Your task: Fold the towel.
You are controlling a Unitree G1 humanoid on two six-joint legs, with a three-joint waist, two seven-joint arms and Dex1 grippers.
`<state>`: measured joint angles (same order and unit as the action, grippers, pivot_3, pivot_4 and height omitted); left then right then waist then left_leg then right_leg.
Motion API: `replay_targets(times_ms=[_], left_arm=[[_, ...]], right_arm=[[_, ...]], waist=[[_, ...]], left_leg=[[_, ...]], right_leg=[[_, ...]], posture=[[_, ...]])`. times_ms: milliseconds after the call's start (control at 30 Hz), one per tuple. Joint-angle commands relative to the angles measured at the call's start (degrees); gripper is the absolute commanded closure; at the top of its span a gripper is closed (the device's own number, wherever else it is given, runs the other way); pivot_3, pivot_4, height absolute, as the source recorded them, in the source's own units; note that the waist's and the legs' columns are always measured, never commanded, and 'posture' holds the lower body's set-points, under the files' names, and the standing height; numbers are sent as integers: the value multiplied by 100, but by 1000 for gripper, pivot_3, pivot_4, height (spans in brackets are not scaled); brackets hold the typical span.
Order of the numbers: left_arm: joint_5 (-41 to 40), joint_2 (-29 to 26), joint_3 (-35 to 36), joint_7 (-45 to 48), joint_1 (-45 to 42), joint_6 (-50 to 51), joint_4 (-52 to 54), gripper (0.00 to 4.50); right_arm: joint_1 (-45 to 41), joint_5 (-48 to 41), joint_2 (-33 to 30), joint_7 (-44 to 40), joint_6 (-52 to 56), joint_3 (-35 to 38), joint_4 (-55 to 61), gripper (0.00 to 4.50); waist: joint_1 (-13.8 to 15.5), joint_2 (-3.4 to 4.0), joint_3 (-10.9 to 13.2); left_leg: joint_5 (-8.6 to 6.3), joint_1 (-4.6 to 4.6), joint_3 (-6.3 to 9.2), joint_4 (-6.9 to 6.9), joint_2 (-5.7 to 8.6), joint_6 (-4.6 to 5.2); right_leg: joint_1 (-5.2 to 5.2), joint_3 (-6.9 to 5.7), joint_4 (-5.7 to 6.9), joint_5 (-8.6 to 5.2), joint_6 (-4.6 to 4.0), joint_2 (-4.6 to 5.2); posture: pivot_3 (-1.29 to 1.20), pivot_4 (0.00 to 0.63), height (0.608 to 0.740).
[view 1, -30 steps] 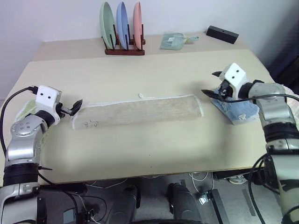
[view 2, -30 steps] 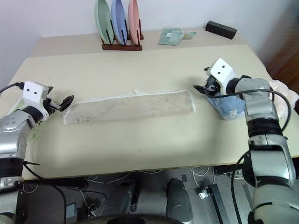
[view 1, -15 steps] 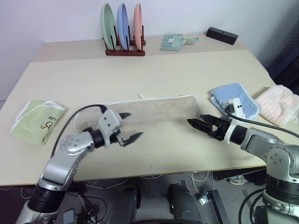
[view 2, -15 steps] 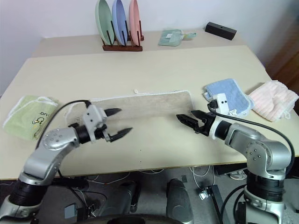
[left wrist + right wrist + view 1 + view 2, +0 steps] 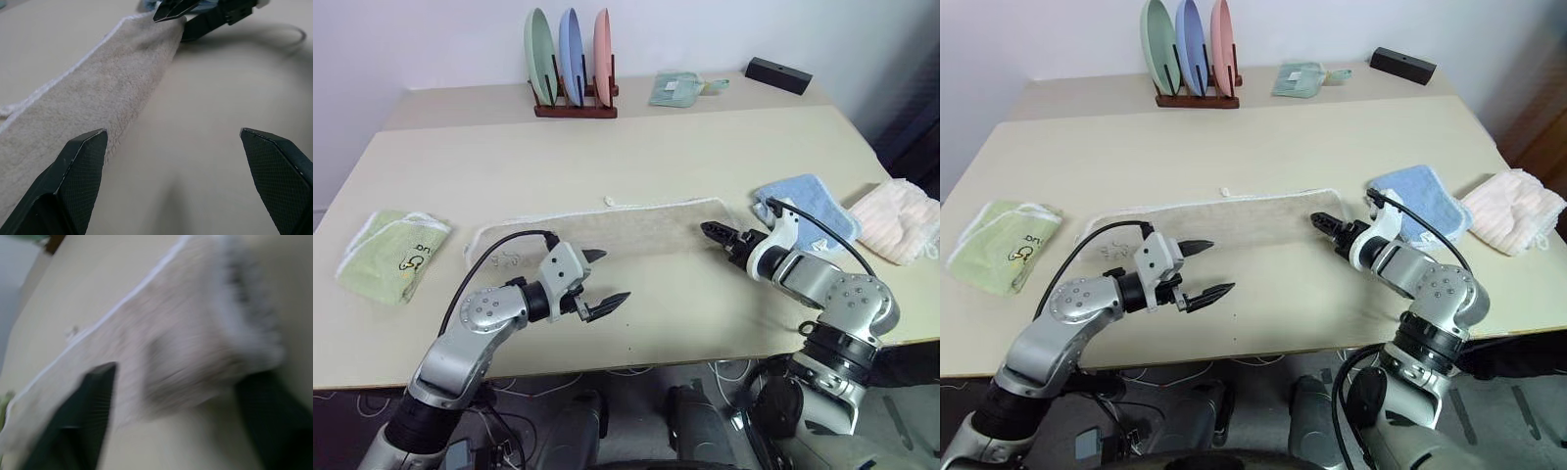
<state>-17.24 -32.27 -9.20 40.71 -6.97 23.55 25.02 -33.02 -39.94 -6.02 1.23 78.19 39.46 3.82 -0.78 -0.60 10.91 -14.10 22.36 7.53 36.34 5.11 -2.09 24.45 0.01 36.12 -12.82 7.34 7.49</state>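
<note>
While the towel (image 5: 607, 227) lies as a long flat strip across the middle of the table (image 5: 636, 157), both claws sit near its front edge. Left gripper (image 5: 599, 281) hangs wide open just in front of the strip's left half, holding nothing. Right gripper (image 5: 715, 233) sits at the towel's right end with fingers partly open around that end, not yet clamped as far as can be seen. Risks: right claw could pinch only the top layer or the white edging, so the end slips out on lifting; it's also close to the blue cloth (image 5: 808, 206) and could snag it. Left claw may close on bare table and miss the cloth.
</note>
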Motion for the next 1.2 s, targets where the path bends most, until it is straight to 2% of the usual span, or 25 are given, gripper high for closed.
replay_targets(times_ms=[33, 133, 333, 500, 600, 667, 700, 800, 967, 1067, 1200], left_arm=[[-10, -1, 144, -91, 42, 19, 299, 62], [11, 10, 107, -144, 100, 16, 360, 62], [19, 23, 91, -154, 124, -11, 335, 62], [75, 61, 25, -76, -17, -109, 112, 62], [105, 95, -23, -32, -129, -160, -13, 62], [131, 105, -43, -9, -168, -186, -57, 62], [145, 111, -50, -1, -185, -192, -75, 62], [164, 130, -41, -5, -198, -166, -51, 62], [206, 170, -60, -65, -109, -125, 78, 62], [228, 212, -71, -144, -66, -74, 159, 62], [256, 234, -101, -232, 35, -9, 303, 62]], right_arm=[[-105, 134, -41, 166, -373, -28, -138, 2937], [-59, 124, -108, 177, -531, -110, 10, 4470], [298, 35, -904, -286, -525, -570, 790, 4470], [697, 169, -2716, -1558, -885, -1445, 1427, 4470], [618, 318, -3401, -2234, -1377, -2155, 1680, 4470], [601, 397, -3603, -2541, -1648, -2514, 1805, 4470], [608, 437, -3664, -2688, -1777, -2661, 1840, 4470], [391, 643, -3575, -3218, -2218, -3794, 2222, 4470], [100, 1430, -2971, -3212, -2630, -5320, 1791, 4470], [35, 1831, -2643, -3174, -2871, -5764, 1403, 4470], [17, 2147, -2456, -3255, -3077, -5986, 1127, 4470]], waist=[[-3, 0, 0], [-15, 3, 0], [5, 5, 0], [4, 6, 1], [-39, 5, 0], [-45, 4, -1], [-37, 4, -1], [-21, 3, 0], [6, 0, 0], [21, 0, 0], [16, 0, 0]], left_leg=[[0, 0, -1, 0, 0, 0], [0, 0, -1, -2, 0, 0], [-1, 3, -1, -2, 0, 2], [-2, 4, -6, -2, 0, 4], [-2, 0, -12, -3, -5, 5], [-3, -2, -14, -6, -11, 6], [-3, -2, -14, -6, -14, 7], [-3, 1, -12, -3, -12, 7], [-3, 3, -4, -1, -12, 6], [-3, 5, 3, -1, -9, 5], [-3, 7, 13, 1, -5, 5]], right_leg=[[0, 0, 0, 0, 0, 0], [1, 0, 0, 0, 0, 0], [1, 0, -3, 0, 0, 1], [0, -1, -6, -2, 2, 1], [-3, -2, -9, -3, 3, -4], [-3, -2, -9, -3, 2, -10], [-3, -2, -9, -4, 2, -12], [-3, -1, -11, -3, 2, -11], [-3, -2, -12, -3, 2, -11], [-3, -2, -14, -3, 2, -9], [-1, -2, -14, -2, 1, -6]], posture=[[0, 150, 737], [0, 150, 737], [0, 150, 737], [0, 150, 737], [0, 150, 737], [0, 150, 737], [0, 150, 737], [0, 150, 737], [0, 150, 737], [0, 150, 737], [0, 150, 737]])
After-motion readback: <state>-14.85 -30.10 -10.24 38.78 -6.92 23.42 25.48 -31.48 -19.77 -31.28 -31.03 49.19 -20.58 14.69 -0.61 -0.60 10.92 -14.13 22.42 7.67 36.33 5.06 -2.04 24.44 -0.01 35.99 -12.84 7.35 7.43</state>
